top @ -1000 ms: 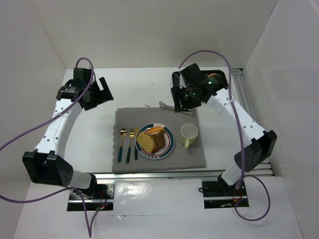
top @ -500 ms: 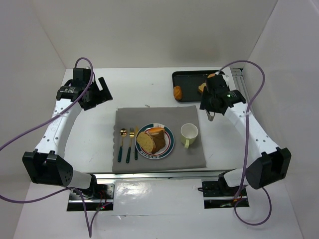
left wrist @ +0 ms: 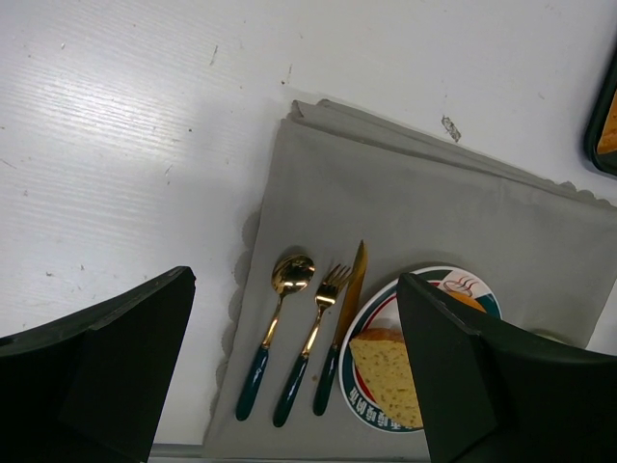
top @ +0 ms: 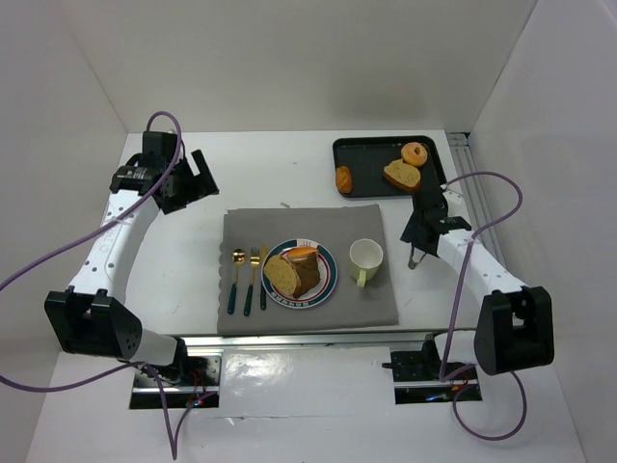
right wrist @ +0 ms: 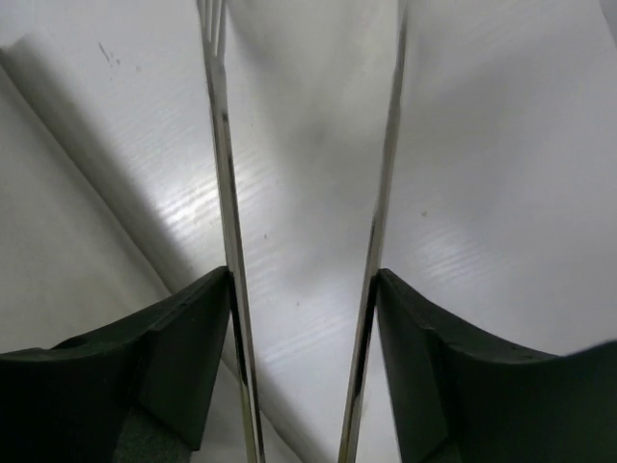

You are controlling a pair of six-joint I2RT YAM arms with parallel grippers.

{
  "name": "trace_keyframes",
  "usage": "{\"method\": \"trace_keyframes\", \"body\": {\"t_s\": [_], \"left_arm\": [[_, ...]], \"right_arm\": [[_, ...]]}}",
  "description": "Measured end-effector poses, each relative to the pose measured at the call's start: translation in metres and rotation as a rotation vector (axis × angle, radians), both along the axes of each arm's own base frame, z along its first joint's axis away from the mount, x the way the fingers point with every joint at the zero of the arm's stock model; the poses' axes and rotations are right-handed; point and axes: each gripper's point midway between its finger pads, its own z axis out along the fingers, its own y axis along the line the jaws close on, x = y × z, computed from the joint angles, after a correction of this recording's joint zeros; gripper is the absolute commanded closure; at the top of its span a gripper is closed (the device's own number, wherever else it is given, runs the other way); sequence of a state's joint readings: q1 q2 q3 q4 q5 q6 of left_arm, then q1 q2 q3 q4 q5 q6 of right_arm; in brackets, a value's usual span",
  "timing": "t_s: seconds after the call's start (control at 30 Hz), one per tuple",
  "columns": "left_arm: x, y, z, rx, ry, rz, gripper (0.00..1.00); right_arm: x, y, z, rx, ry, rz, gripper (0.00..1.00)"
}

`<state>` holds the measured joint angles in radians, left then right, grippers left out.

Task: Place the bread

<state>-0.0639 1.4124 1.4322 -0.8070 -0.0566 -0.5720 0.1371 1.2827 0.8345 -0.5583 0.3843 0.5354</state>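
A thick bread slice [top: 285, 274] lies on the round plate [top: 328, 285] in the middle of the grey mat, with an orange piece [top: 303, 253] behind it. In the left wrist view the slice [left wrist: 390, 371] shows at the plate's left side. My right gripper [top: 416, 236] hovers low to the right of the mat, partly open around metal tongs [top: 413, 257]. The two tong arms [right wrist: 220, 145] run between its fingers with nothing between them. My left gripper [top: 198, 178] hangs open over the far left of the table, holding nothing.
A black tray [top: 359, 147] at the far right holds a bread slice [top: 402, 175], a donut [top: 415, 152] and a small roll [top: 343, 178]. A pale cup [top: 365, 257] stands right of the plate. Spoon [top: 236, 282], fork and knife lie to its left.
My right arm has swung from over the mat's far edge to the right and come down beside the cup, uncovering the tray. The left arm has not moved.
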Motion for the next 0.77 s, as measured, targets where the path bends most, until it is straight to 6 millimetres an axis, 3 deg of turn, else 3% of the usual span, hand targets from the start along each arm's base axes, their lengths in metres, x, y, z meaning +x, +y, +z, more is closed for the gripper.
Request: {"method": "trace_keyframes", "body": {"t_s": [0.1,0.3,0.6,0.77], "left_arm": [[0.000,0.000,0.000,0.001,0.000,0.000,0.01],[0.000,0.001,0.000,0.014,0.000,-0.014,0.01],[0.001,0.001,-0.003,0.017,0.008,-0.017,0.01],[0.001,0.000,-0.005,0.014,0.013,-0.019,0.01]], "right_arm": [[0.010,-0.006,-0.004,0.005,-0.024,-0.022,0.01],[0.023,-0.018,0.006,0.010,-0.064,-0.061,0.01],[0.053,-0.026,0.086,-0.008,-0.200,-0.132,0.01],[0.046,-0.031,0.091,-0.024,-0.181,-0.156,0.01]]}}
